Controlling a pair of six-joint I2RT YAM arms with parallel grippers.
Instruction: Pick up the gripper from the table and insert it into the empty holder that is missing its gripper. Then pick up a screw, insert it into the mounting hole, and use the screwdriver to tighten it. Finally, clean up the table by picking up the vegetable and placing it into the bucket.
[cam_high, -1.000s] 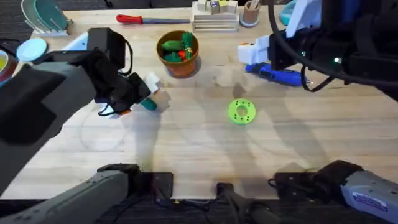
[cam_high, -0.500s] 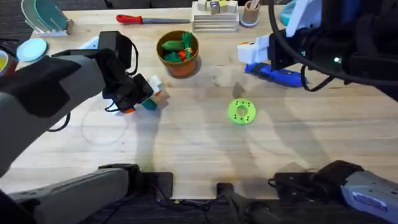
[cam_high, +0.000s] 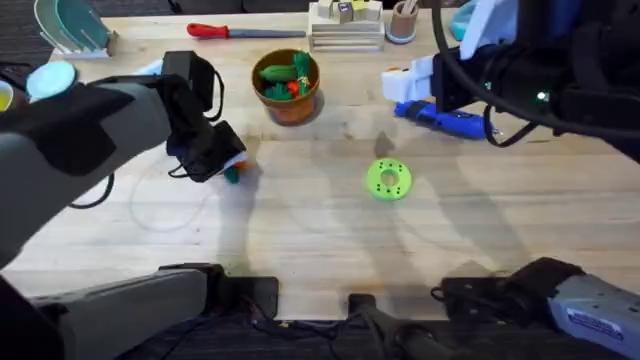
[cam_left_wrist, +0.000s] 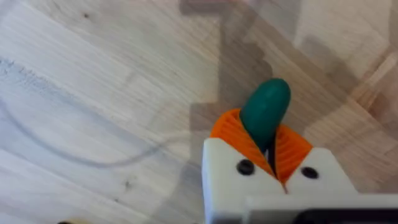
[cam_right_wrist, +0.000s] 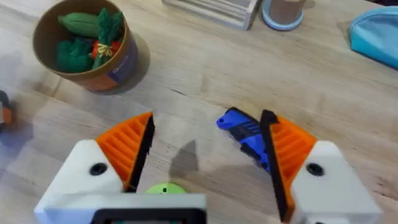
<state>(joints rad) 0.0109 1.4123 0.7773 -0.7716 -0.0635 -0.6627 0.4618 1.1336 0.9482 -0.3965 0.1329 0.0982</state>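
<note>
My left gripper (cam_high: 226, 166) is shut on the vegetable (cam_high: 232, 175), a small dark green oblong piece, low over the table left of centre. In the left wrist view the orange pads (cam_left_wrist: 231, 132) clamp the vegetable (cam_left_wrist: 265, 112), whose rounded end sticks out past them. The bucket (cam_high: 288, 100), a terracotta pot holding other toy vegetables, stands behind and to the right of it. My right gripper (cam_high: 406, 88) hangs open at the back right above the blue screwdriver (cam_high: 450, 121). The right wrist view shows the screwdriver (cam_right_wrist: 244, 133) lying between its spread fingers and the bucket (cam_right_wrist: 121, 65) farther off.
A green ring-shaped part (cam_high: 388, 180) lies mid-table. A red-handled tool (cam_high: 240, 32) lies along the back edge, next to a stacked block (cam_high: 345, 30) and a cup (cam_high: 402, 22). Blue plates (cam_high: 52, 78) sit at the far left. A blue cloth (cam_right_wrist: 376, 34) lies at the back right.
My left gripper has shifted slightly left and toward the near side, closing on the vegetable, and its white fingers are now tucked under the arm. The right arm has not moved.
</note>
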